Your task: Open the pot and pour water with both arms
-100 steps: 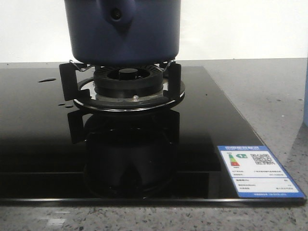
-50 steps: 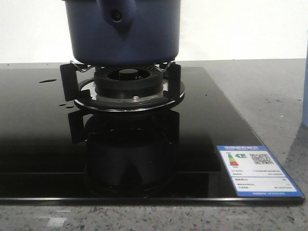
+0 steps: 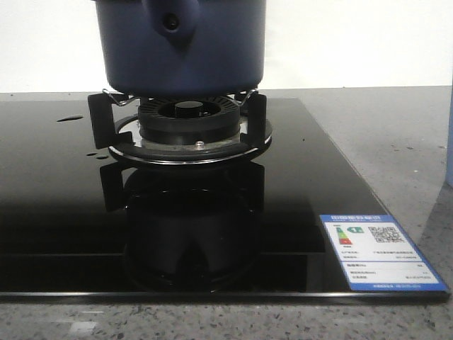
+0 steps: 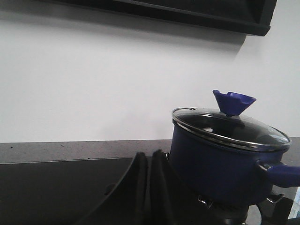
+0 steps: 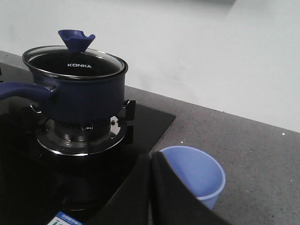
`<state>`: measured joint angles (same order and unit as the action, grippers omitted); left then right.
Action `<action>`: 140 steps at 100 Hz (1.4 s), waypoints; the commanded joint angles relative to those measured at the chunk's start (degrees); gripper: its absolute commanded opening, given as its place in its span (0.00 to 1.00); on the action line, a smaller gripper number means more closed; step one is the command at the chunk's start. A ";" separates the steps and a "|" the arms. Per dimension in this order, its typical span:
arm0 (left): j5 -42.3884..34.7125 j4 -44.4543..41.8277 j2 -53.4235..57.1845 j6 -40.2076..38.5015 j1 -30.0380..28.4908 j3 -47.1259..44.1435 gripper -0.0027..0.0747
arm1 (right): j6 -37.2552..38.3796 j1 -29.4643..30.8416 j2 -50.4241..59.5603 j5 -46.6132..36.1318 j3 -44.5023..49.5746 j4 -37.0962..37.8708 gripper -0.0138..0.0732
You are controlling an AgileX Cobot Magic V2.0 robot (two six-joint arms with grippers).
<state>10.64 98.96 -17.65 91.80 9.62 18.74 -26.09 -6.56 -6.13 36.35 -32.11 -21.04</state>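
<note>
My left hand (image 4: 149,187) and right hand (image 5: 151,187) are both pressed closed, holding nothing. The pot (image 3: 181,46) sits lidded on the burner (image 3: 187,120). If I grab the lid knob (image 5: 76,40) off-centre, the glass lid (image 4: 229,126) could slip and fall onto the hob (image 3: 64,212).

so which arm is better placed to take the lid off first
Probably the left. Its shut jaws sit beside the dark navy-blue pot, with the glass lid's blue knob just above. The right arm's shut jaws are by the pale blue plastic cup, apart from the pot.
</note>
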 commanded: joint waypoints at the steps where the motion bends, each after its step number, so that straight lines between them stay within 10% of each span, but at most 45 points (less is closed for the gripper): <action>1: 0.81 1.31 -0.42 -0.70 -0.08 1.51 0.01 | -0.63 0.30 -0.72 -3.99 -2.01 -0.47 0.08; 60: -3.98 0.50 -0.52 -0.70 -0.08 1.36 0.01 | -0.63 0.30 -0.72 -3.99 -2.01 -0.47 0.08; 72: -1.61 -11.54 -0.52 -2.38 -0.08 1.36 0.01 | -0.63 0.30 -0.72 -3.99 -2.01 -0.47 0.08; 101: -0.93 -84.39 -0.52 -75.16 -0.08 1.20 0.01 | -0.63 0.30 -0.72 -3.99 -2.01 -0.47 0.08; 140: -19.80 -94.30 7.53 -87.19 -0.08 -15.69 0.01 | -0.63 0.30 -0.72 -3.99 -2.01 -0.47 0.08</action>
<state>-2.58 5.53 -12.46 7.18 9.62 4.63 -26.11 -6.56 -6.13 36.43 -32.11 -21.04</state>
